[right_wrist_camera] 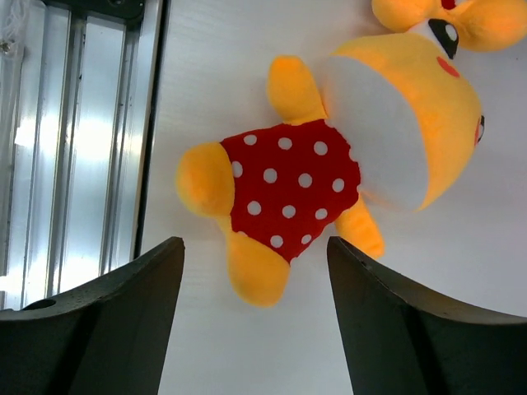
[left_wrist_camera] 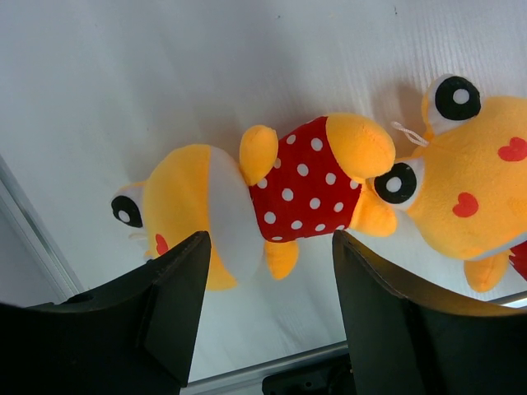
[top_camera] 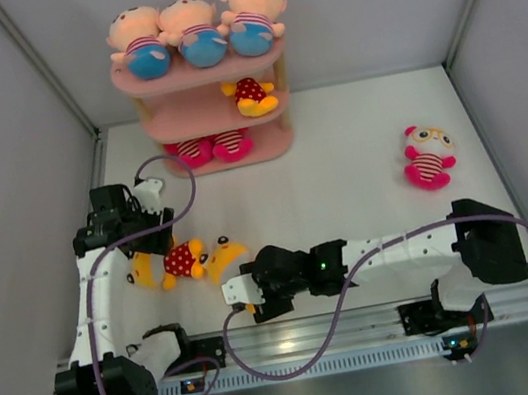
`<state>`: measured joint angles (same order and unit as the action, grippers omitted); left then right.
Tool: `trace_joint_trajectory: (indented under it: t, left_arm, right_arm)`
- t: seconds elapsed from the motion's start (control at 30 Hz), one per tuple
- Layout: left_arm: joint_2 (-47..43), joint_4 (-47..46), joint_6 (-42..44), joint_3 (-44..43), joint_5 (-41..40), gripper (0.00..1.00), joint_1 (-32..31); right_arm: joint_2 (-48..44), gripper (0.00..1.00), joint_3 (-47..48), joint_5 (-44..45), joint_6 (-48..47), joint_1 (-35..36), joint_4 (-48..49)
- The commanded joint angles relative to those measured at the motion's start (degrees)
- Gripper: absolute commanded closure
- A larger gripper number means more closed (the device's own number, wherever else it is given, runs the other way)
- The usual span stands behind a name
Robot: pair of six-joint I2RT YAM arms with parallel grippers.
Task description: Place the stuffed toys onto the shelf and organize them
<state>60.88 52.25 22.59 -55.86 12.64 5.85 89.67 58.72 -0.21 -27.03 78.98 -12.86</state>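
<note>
- Shelf (top_camera: 272, 152) stands at the far side of the table (top_camera: 343, 184), sorted one kind to a tier. Three peach-headed dolls (top_camera: 200, 36) fill the top board side by side. One shelved yellow toy (top_camera: 252, 96) sits toward the right of the middle board, and two red-striped toys (top_camera: 210, 149) lie on the bottom board.
- Right gripper (right_wrist_camera: 255, 321) hangs low by the front rail (right_wrist_camera: 74, 148) with its fingers spread and nothing between them. The near yellow toy (right_wrist_camera: 296, 185) lies flat just beyond the tips.
- Left gripper (left_wrist_camera: 268, 304) hovers above the left yellow toy (left_wrist_camera: 300, 189), also parted and empty, seemingly lined up across the polka-dot body for a pick.
- These two loose yellow toys lie end to end and are probably touching, though the overhead view hides part of one under the arm. They likely belong in the free space on the middle board.
- Pink-white toy (top_camera: 427, 158) lies alone, well off to the right, presumably bound for the bottom board beside its matches.
</note>
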Motion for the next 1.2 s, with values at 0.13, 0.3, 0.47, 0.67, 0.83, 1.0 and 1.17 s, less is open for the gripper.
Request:
trace_joint_trajectory:
  t: [0.13,0.3,0.47,0.67,0.83,1.0,1.17]
  left_arm:
    - [-1.6,-1.7,-0.4,-0.8,0.7,0.33,0.3]
    - [-1.4,-1.7,-0.4,-0.9,0.6,0.33,0.3]
    - [-1.8,-1.6,-0.3,-0.6,0.4,0.33,0.3]
    - [-2.0,-1.7,-0.5,-0.6,-0.2,0.33,0.3]
    - [-1.7,-1.7,-0.5,-0.5,-0.3,0.33,0.3]
    - [-1.3,-1.6,-0.7,-0.6,-0.1,0.33,0.3]
    - [-1.3,-1.7,-0.4,-0.5,-0.3,0.33,0.3]
  right_arm:
    - [-6.3,0.29,-7.2,-3.7,1.5,-1.5,6.0]
    - [-5.4,0.3,-11.3,-5.2,2.1,-3.0,12.3]
    - [-2.0,0.31,-11.6,-6.4,2.6,-5.0,17.5]
    - [1.6,0.32,-10.0,-8.4,2.3,-7.1,18.4]
    - [2.3,0.33,-11.3,-8.5,2.3,-8.3,18.1]
    - [2.6,0.55,-9.4,-9.2,3.3,-8.3,16.7]
    - [0.0,0.96,-7.6,-10.1,4.5,-8.3,14.4]
